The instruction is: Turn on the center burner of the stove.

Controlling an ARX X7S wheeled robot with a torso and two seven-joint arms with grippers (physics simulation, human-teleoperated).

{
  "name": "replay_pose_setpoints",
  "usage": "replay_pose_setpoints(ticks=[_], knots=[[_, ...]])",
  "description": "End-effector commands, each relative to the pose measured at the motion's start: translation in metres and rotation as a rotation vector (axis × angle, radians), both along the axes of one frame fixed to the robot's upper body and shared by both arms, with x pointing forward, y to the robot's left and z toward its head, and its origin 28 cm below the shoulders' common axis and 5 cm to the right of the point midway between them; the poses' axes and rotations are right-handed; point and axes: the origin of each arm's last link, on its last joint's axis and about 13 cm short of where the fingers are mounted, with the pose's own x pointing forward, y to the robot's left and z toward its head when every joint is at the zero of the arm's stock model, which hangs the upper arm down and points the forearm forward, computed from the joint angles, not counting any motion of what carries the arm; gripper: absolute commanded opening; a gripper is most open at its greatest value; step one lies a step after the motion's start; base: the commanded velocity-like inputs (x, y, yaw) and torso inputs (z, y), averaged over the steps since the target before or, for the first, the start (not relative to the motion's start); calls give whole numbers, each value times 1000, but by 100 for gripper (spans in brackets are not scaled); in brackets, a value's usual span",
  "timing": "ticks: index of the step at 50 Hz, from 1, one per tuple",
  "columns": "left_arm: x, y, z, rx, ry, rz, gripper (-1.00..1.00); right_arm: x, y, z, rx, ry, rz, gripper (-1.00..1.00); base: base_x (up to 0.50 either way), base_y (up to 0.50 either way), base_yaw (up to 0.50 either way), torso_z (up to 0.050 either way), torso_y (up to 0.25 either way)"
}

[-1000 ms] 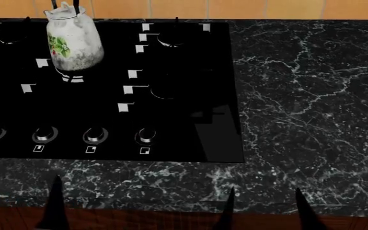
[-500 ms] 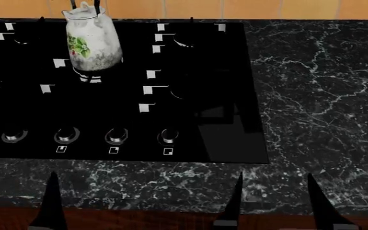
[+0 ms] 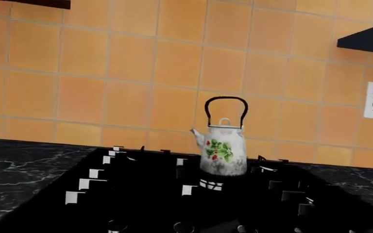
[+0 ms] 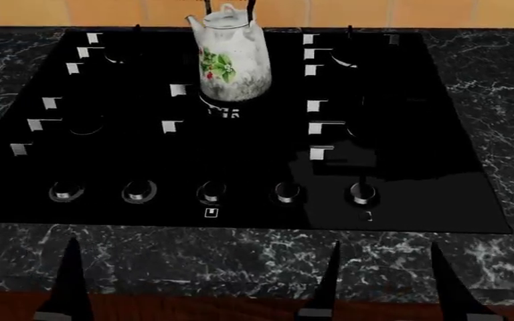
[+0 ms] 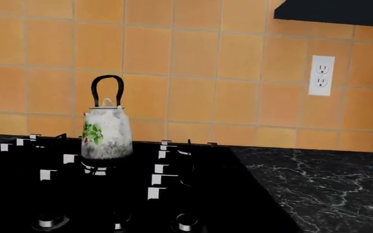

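Both claws hang low at my edge of the counter (image 4: 507, 100), my left claw (image 4: 21, 284) and my right claw (image 4: 382, 284) each showing two dark pointed fingers spread apart with nothing between them, short of the stove. Dark marbled stone surrounds the stove (image 4: 417, 194), a wide glossy black glass top backed by an orange tiled wall (image 5: 193, 58) with a white outlet (image 5: 321, 75). On the center burner (image 4: 230, 108) stands a white kettle (image 4: 232, 63) painted with strawberries, its black handle upright. Five small silver knobs line the near edge of the glass; the middle knob (image 4: 211, 192) sits above a small white marking.
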Motion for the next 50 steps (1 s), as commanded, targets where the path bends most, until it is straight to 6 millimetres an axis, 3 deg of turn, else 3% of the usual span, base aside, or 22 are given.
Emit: replay_pose_setpoints(ticks=[1, 26, 37, 50], knots=[[0, 0, 2, -13, -2, -5, 100, -1, 0, -1, 1, 0, 3, 100, 8, 500, 0, 0, 0], [0, -1, 1, -12, -2, -10, 100, -3, -2, -3, -6, 4, -11, 100, 10, 500, 0, 0, 0], [0, 0, 0, -11, 0, -9, 100, -4, -2, -4, -9, 3, 8, 100, 19, 214, 0, 0, 0], [-1, -1, 0, -11, 2, -13, 100, -4, -2, -4, -9, 5, 17, 100, 330, 10, 0, 0, 0]])
